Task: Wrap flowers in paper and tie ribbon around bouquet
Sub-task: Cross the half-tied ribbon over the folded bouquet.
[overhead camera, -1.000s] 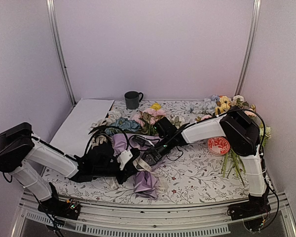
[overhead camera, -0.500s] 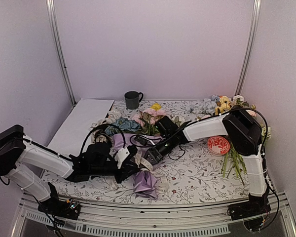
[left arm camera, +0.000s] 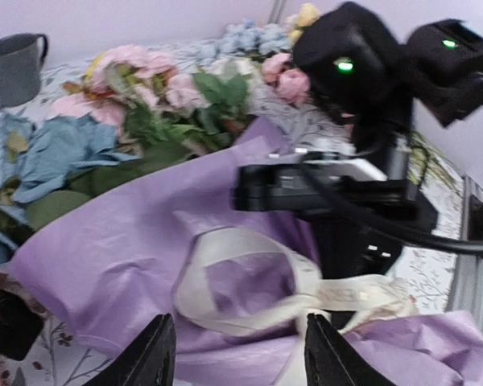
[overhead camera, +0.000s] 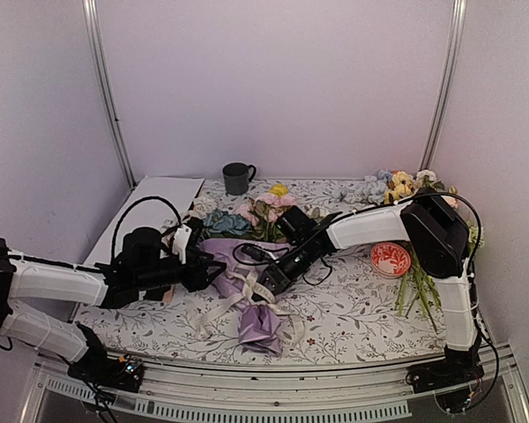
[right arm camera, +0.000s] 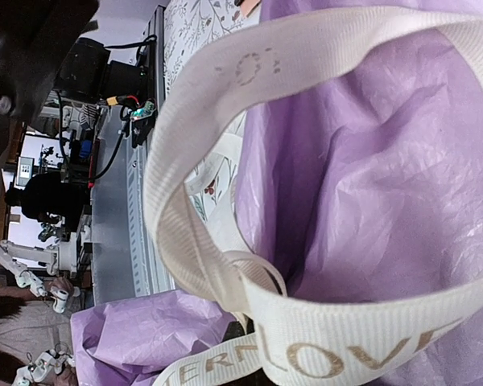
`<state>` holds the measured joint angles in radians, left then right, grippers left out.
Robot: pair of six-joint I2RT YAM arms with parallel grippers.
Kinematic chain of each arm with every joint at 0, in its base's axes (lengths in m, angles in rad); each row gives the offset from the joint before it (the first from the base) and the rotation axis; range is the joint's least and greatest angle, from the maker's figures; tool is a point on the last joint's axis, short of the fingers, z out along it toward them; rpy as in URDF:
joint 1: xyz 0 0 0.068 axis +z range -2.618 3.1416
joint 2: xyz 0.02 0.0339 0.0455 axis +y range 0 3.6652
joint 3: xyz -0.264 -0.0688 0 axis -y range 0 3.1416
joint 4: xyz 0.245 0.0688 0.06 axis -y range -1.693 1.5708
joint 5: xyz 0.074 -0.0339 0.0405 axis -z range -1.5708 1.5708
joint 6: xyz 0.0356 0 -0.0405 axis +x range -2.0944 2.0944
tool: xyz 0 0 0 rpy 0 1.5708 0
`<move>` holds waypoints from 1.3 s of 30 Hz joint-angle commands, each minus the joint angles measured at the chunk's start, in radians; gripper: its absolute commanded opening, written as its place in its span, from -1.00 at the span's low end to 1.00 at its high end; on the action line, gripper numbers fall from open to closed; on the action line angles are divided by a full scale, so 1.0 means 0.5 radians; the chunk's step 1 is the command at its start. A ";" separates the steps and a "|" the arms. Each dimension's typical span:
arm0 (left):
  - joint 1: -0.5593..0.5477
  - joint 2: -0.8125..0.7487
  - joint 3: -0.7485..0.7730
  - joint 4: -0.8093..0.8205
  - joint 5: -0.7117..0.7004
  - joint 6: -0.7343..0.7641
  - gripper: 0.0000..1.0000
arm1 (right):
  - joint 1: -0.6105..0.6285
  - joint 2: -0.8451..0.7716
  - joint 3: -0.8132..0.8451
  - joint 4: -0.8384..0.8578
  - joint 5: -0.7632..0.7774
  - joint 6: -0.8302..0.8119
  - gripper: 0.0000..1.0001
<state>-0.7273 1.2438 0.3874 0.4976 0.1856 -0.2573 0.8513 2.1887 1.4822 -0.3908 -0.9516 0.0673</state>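
Nearest the front edge of the worktop [overhead camera: 361, 322], whose cloth carries a fine floral print, I find the narrow end of the bouquet [overhead camera: 259, 326]. It is a cone of lilac paper [left arm camera: 105, 249], soft and creased, with a faint sheen. It lies flat mid-worktop, wide end pointing away.

The ribbon [right arm camera: 346, 342] is cream, flat and finely ribbed in weave, with gold lettering reading "LOVE". It loops loosely over the cone's waist and trails onto the cloth.

Left gripper [left arm camera: 239, 338]: released, fingers spread, nothing between them, just short of the ribbon loop.

Right gripper [overhead camera: 264, 288]: clenched at the cone's right side. Its own camera does not show its fingers, so I cannot tell whether it pinches the ribbon.

Beyond, the flowers [left arm camera: 145, 76] fan out of the wide end: pink ruffled blooms, blue petals and green leaves, partly blurred. Farthest back stands a dark grey mug [overhead camera: 237, 178].
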 commanded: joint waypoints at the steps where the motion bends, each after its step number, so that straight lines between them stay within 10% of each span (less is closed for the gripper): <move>1: 0.121 0.230 0.235 -0.408 -0.168 -0.212 0.13 | 0.019 -0.093 0.045 -0.060 0.070 -0.052 -1.00; 17: 0.102 0.756 0.516 -0.479 0.421 -0.166 0.22 | 0.025 -0.082 0.055 -0.071 0.108 -0.051 -1.00; 22: 0.100 0.774 0.517 -0.417 0.482 -0.167 -0.18 | 0.024 -0.088 0.044 -0.073 0.136 -0.052 -1.00; 27: 0.099 0.748 0.476 -0.407 0.476 -0.173 -1.00 | 0.019 -0.107 0.052 -0.081 0.199 -0.046 -1.00; 39: 0.089 0.377 0.294 -0.390 0.228 -0.172 -1.00 | -0.020 -0.221 0.041 -0.203 0.394 -0.060 -1.00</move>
<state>-0.6762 1.4998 0.5629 0.3008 0.3599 -0.3496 0.8536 2.1384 1.4860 -0.4500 -0.8181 0.0578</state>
